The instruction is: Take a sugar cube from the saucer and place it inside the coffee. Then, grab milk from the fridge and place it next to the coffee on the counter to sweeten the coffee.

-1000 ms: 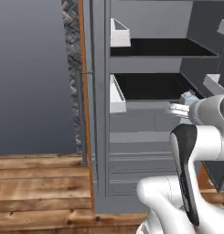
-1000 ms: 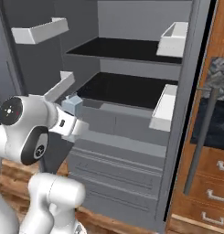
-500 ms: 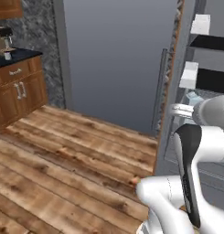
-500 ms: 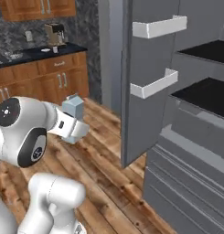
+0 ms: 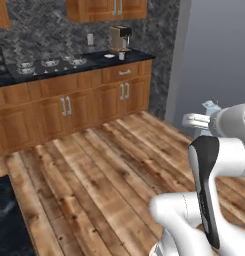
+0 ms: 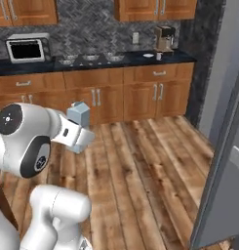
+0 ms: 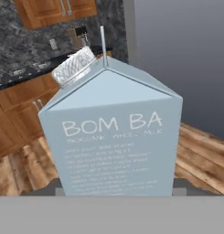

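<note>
The milk (image 7: pixel 114 137), a pale carton with a gabled top and a foil cap, stands close up in the hand view. My gripper (image 6: pixel 80 130) is shut on the milk (image 6: pixel 81 114), held upright at chest height over the wooden floor. From the left, the gripper (image 5: pixel 200 119) and the carton's top (image 5: pixel 211 106) show beside the arm. Far off on the counter (image 6: pixel 91 62) stand the coffee mug (image 6: pixel 158 56) and the saucer (image 6: pixel 148 55), also mug (image 5: pixel 121 56) and saucer (image 5: pixel 109 56). The sugar cube is too small to make out. The fridge (image 5: pixel 214 60) shows as a grey panel on the right.
A brown-and-black coffee machine (image 6: pixel 163 38) stands behind the mug. A stove top (image 5: pixel 49 63) and a microwave (image 6: pixel 26 47) sit further left on the counter. The grey fridge door (image 6: pixel 226 146) juts in at the right. Wooden floor (image 5: pixel 94 170) lies between me and the cabinets.
The whole picture has swung from the fridge's shelves to the kitchen counter, so the base has turned. The milk stays in my shut gripper throughout.
</note>
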Controlling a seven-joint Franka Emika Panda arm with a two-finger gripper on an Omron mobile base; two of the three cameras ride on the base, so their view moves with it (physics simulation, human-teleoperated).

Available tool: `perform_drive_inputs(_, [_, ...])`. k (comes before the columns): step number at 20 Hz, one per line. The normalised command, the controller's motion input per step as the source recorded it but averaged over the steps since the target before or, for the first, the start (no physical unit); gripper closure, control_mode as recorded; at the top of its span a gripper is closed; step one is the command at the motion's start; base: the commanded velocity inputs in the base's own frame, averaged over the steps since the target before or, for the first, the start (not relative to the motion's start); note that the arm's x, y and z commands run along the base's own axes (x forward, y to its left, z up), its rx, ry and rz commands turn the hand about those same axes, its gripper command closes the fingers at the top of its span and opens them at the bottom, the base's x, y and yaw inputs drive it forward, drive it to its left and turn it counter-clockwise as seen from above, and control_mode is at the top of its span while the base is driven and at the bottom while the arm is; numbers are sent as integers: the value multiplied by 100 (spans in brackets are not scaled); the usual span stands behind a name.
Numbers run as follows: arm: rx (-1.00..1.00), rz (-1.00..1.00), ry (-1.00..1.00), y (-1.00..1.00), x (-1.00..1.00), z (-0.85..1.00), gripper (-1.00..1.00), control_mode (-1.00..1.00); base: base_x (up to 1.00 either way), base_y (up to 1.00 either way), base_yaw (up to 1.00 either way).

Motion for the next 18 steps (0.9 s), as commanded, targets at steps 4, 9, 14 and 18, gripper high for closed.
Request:
perform_drive_inputs(4, [0, 0, 0, 0, 0, 0, 100, 100, 100, -9, 46])
perform_drive_inputs(9, [0, 0, 0, 0, 0, 0, 100, 100, 100, -42, 34])
perform_drive_inputs(14, [0, 0, 0, 0, 0, 0, 100, 100, 100, -80, 10])
perform_drive_inputs(18, [0, 0, 0, 0, 0, 0, 100, 100, 100, -99, 0])
